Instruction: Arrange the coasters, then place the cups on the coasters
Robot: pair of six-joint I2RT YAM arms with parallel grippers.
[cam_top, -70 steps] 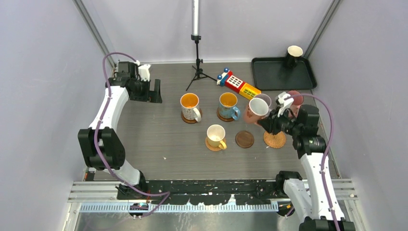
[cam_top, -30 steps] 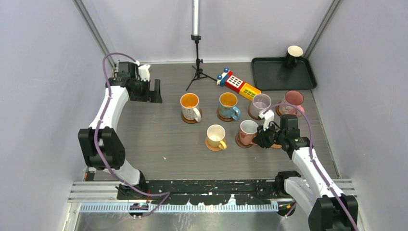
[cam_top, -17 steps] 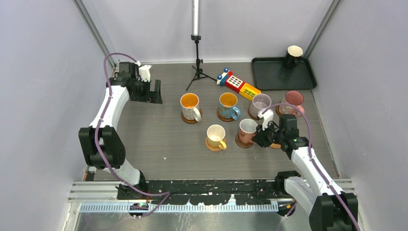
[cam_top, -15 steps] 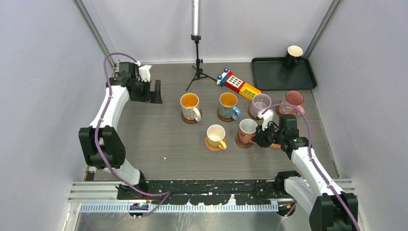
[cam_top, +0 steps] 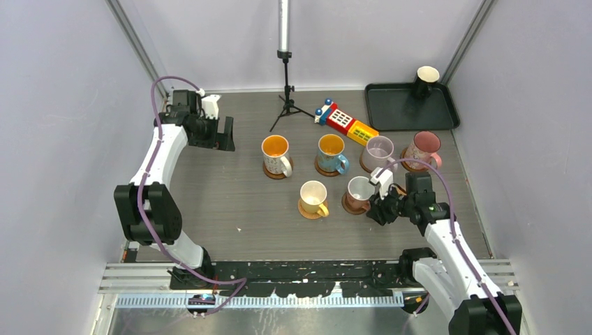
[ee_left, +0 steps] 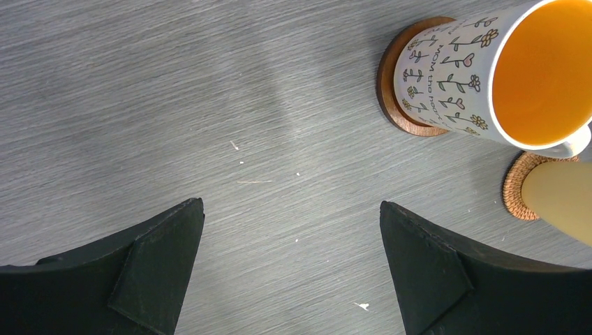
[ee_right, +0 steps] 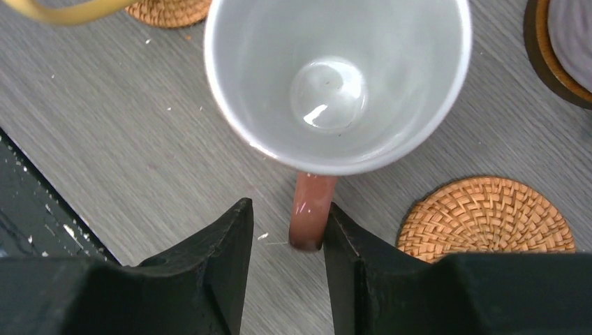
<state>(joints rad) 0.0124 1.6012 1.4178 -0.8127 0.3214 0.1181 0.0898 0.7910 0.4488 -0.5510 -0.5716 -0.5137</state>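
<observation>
A pink cup (ee_right: 335, 77) stands upright on a dark coaster (cam_top: 351, 206) mid-table. My right gripper (ee_right: 287, 206) is open around its handle (ee_right: 311, 209). The handle touches the right finger and a gap shows on the left. A bare woven coaster (ee_right: 486, 213) lies just right of the cup. The white patterned cup (cam_top: 275, 152), blue cup (cam_top: 331, 152), lavender-grey cup (cam_top: 379, 150), second pink cup (cam_top: 424, 146) and yellow cup (cam_top: 313, 195) each sit on a coaster. A black cup (cam_top: 426, 78) stands on the tray. My left gripper (cam_top: 225, 132) hangs open at far left, holding nothing.
The black tray (cam_top: 391, 112) is at the back right corner. A red-yellow toy block (cam_top: 345, 122) lies behind the cups, beside a small tripod (cam_top: 286, 98). Grey walls close in both sides.
The right gripper carried the pink cup down onto the dark coaster, then opened from shut on its handle and drew back slightly. The left arm has not moved.
</observation>
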